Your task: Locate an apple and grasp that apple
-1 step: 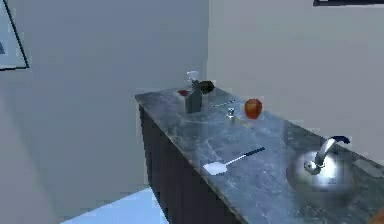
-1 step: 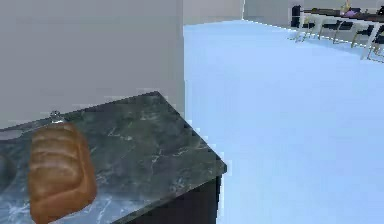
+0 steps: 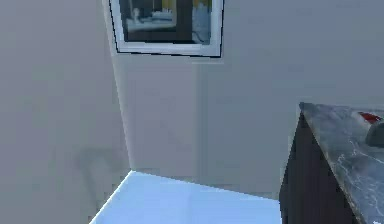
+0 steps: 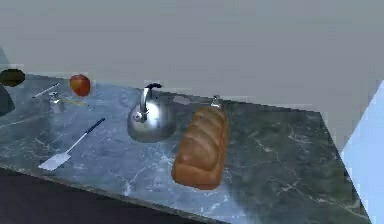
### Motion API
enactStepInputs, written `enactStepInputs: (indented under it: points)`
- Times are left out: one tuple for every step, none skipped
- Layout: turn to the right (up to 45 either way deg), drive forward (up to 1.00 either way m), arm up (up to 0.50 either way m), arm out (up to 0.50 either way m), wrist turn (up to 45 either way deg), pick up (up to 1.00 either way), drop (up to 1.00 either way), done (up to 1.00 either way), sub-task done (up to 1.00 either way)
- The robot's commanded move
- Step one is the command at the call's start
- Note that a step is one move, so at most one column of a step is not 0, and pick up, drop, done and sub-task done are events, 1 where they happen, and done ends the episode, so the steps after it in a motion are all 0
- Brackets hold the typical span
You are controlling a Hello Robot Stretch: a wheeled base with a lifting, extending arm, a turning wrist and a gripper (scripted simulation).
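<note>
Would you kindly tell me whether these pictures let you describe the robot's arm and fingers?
No, I cannot tell their colour, shape or markings here. The arm side view has a dark marbled counter bearing a red apple, a metal kettle, a bread loaf and a spatula.

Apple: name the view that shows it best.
The arm side view. The apple sits whole there, red and round, on the counter left of the kettle. The forward view gives a red speck on the counter at its right edge; whether that is the apple cannot be told.
</note>
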Motion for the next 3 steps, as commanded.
enactStepInputs:
  points:
    - [-45.0,0.00,0.00,0.00,0.0,0.00,0.00,0.00,0.00]
    - [-33.0,0.00,0.00,0.00,0.0,0.00,0.00,0.00,0.00]
    - [0.0,0.25,0.00,0.00,0.0,0.00,0.00,0.00,0.00]
